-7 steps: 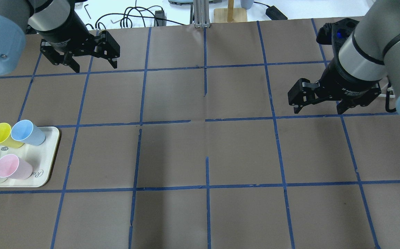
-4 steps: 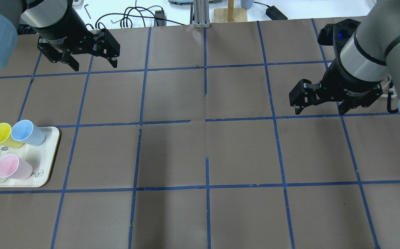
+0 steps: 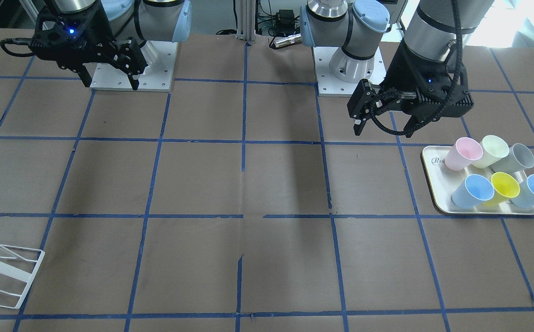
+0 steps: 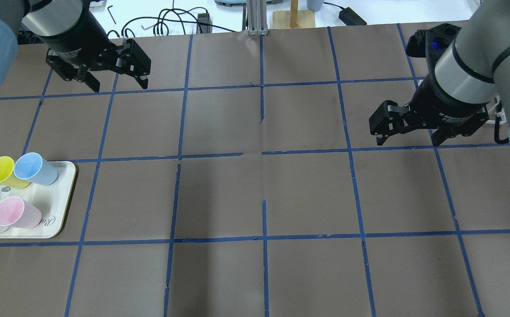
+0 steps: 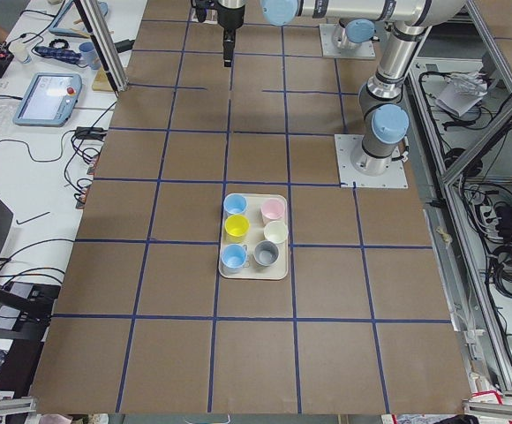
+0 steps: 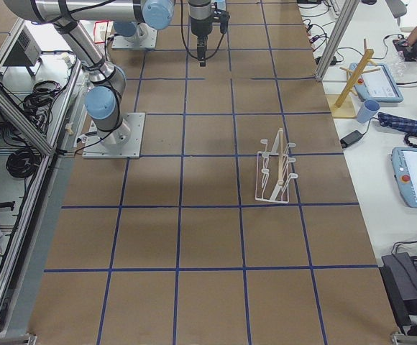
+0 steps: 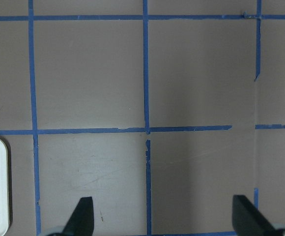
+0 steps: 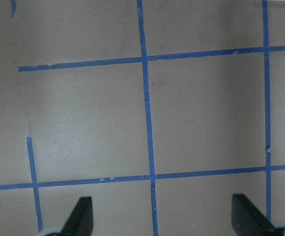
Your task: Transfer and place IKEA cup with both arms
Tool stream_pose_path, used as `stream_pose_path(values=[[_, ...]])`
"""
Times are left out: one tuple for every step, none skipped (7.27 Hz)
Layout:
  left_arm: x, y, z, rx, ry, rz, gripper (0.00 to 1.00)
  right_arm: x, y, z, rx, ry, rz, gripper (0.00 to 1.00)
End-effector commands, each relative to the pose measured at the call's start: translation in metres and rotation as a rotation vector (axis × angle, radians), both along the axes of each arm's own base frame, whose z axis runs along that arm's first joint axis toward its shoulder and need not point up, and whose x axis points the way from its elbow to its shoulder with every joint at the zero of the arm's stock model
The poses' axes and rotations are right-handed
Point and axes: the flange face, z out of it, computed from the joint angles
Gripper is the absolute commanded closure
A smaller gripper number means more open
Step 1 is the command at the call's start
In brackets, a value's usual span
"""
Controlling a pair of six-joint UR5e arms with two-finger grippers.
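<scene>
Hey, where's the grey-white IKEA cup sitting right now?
In the front-facing view the IKEA cup sits on the tray at the robot's left, outermost in the row nearer the robot, beside the pale yellow-green cup.

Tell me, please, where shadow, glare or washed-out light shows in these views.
Front-facing view: soft dark shadow bands cross the table mid-way, and the top right corner is blown out white. Overhead view: the bench beyond the table looks washed out and bluish. Right wrist view: a pale sheen lies on the table at left. Left wrist view: darker toward the right.
</scene>
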Motion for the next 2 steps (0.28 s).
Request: stream_pose_path(values=[[0.0000,0.0009,-0.0027,0.005,0.001,-0.001,0.00,-0.0041,-0.0017,-0.0030,0.019,-0.009,-0.013,0.00],[0.0000,0.0009,-0.0027,0.005,0.001,-0.001,0.00,-0.0047,-0.0016,-0.0033,0.022,-0.009,-0.014,0.00]])
